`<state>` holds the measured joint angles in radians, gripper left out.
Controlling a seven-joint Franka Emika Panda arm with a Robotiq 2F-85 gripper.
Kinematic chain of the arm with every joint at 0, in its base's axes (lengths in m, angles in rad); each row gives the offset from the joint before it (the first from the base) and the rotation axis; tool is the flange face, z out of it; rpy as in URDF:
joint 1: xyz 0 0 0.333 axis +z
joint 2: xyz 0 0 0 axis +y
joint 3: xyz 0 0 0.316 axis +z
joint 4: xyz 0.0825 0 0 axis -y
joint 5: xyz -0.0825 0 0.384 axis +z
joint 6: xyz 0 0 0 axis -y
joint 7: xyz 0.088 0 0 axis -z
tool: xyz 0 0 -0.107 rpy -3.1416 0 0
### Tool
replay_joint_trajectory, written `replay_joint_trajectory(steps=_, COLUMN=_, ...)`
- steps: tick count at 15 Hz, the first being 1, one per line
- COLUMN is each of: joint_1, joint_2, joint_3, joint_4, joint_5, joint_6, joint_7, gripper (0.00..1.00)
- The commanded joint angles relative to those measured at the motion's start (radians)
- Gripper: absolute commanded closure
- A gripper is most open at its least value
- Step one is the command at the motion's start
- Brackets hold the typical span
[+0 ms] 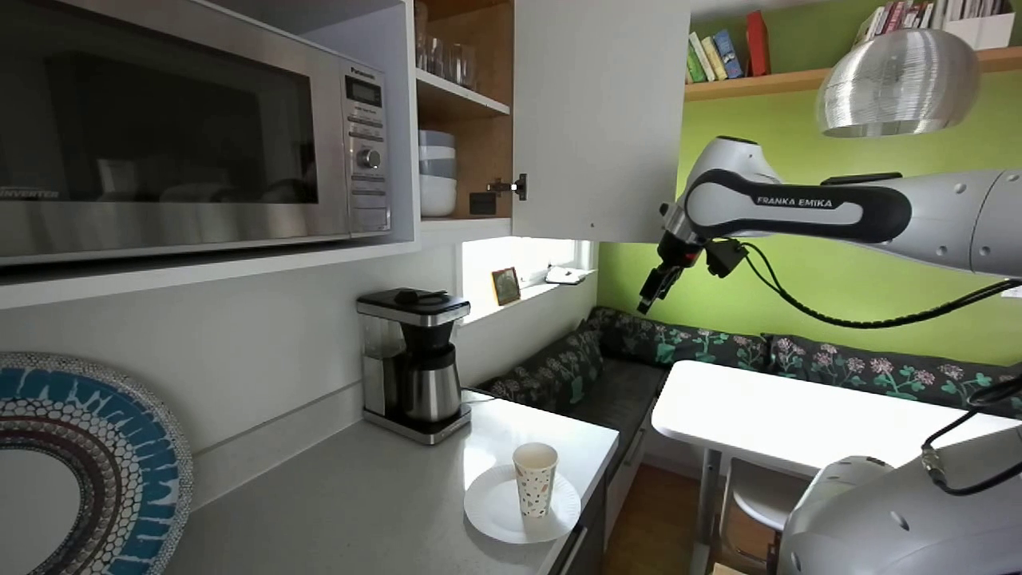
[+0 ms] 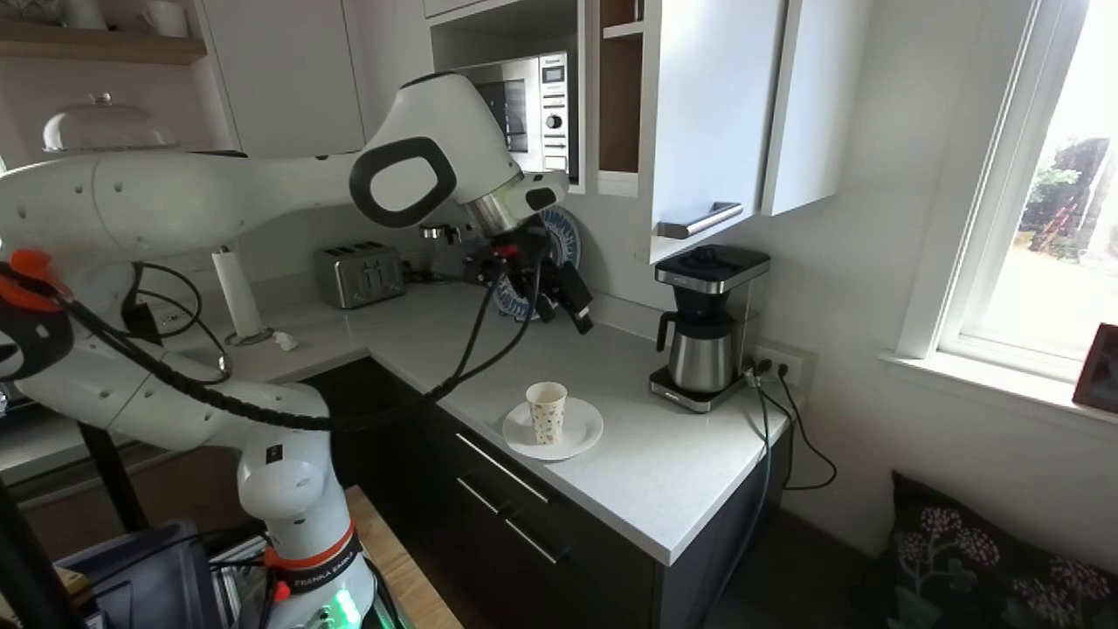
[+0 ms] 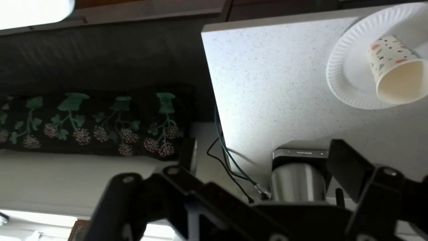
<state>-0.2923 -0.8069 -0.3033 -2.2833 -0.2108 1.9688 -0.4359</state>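
The claw (image 3: 264, 152), black and angular, hung higher than the plate (image 3: 354, 77), its jaws spread wide. Lower than the claw and well apart from it, a tapered paper cup (image 3: 389, 58) flecked with colour stood upright on the plate, which was round, white and fluted at the rim. Under the plate lay the smooth, speckled countertop (image 3: 267, 83); behind the plate, in both exterior views, stood the boxy steel-and-black coffee maker (image 2: 703, 354).
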Motion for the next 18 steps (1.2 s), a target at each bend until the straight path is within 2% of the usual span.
replay_joint_trajectory(steps=1, joint_1=-0.023, joint_2=-0.014, joint_3=0.006, joint_4=0.067, joint_5=-0.118, joint_6=-0.102, joint_7=0.025, gripper=0.00)
replay_joint_trajectory(steps=6, joint_1=-0.022, joint_2=-0.025, joint_3=-0.013, joint_4=0.136, joint_5=-0.237, joint_6=-0.131, joint_7=0.019, gripper=0.00)
replay_joint_trajectory(steps=12, joint_1=0.000, joint_2=-0.022, joint_3=-0.065, joint_4=0.212, joint_5=-0.249, joint_6=-0.099, joint_7=0.011, gripper=0.00)
replay_joint_trajectory(steps=14, joint_1=0.013, joint_2=-0.020, joint_3=-0.086, joint_4=0.226, joint_5=-0.252, joint_6=-0.063, joint_7=-0.007, gripper=0.00)
replay_joint_trajectory(steps=18, joint_1=0.059, joint_2=-0.018, joint_3=-0.137, joint_4=0.230, joint_5=-0.218, joint_6=0.081, joint_7=-0.042, gripper=0.00)
